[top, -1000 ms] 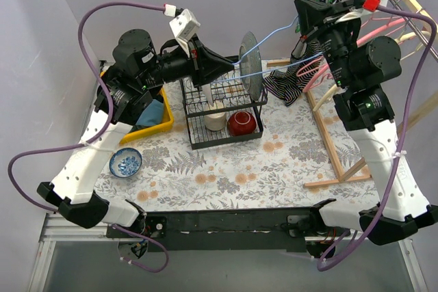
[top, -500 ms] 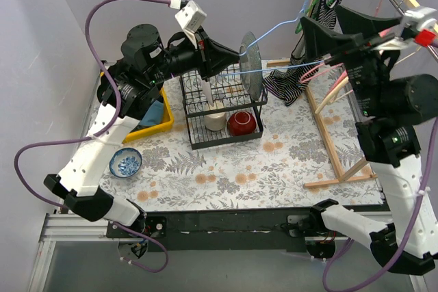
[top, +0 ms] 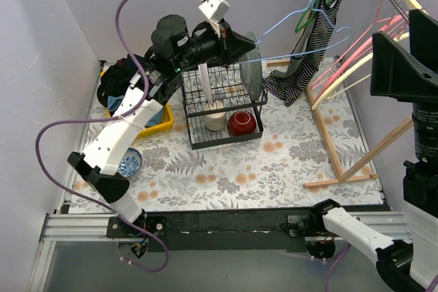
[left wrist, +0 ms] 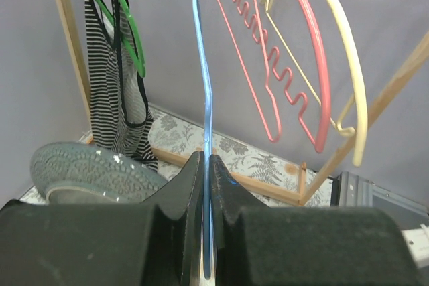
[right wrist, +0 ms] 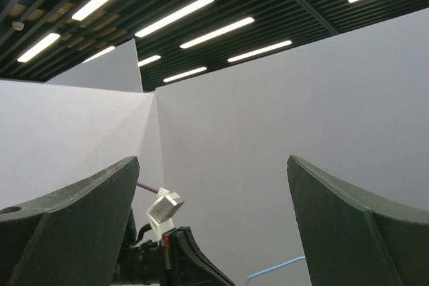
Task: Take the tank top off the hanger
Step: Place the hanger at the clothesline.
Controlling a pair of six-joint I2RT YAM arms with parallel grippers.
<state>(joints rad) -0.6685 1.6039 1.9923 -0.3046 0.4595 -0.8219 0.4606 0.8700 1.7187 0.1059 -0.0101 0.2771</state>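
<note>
Two arms reach up from the near edge of the bench [top: 274,162]. The left end effector [left wrist: 205,165] is over the far middle of the bench, clenched on the wire of the blue hanger [left wrist: 208,98], which runs off toward the far right corner. The right end effector [right wrist: 213,162] is released, its fingers spread wide with nothing between them. It is raised high at the right edge and points up at the wall and ceiling.

The striped tank top [top: 293,78] hangs at the far right corner. Its straps are up beside the green hanger [left wrist: 139,55] on the wooden rack [top: 330,141], and its lower part drapes down to the bench by the rack's base. It is apart from both end effectors. From these views I cannot tell whether the blue hanger is threaded through it.

A pink hanger [left wrist: 324,85] and a yellow hanger [left wrist: 360,85] hang side by side further along the rack.

At the far middle stands a wire dish rack [top: 226,111]. It holds an upright plate [top: 250,73], a red bowl [top: 241,123] and a white cup [top: 215,121]. A yellow bin [top: 161,117] sits near the far left corner, and a blue bowl [top: 130,162] lies by the left edge, partly behind the left arm.
</note>
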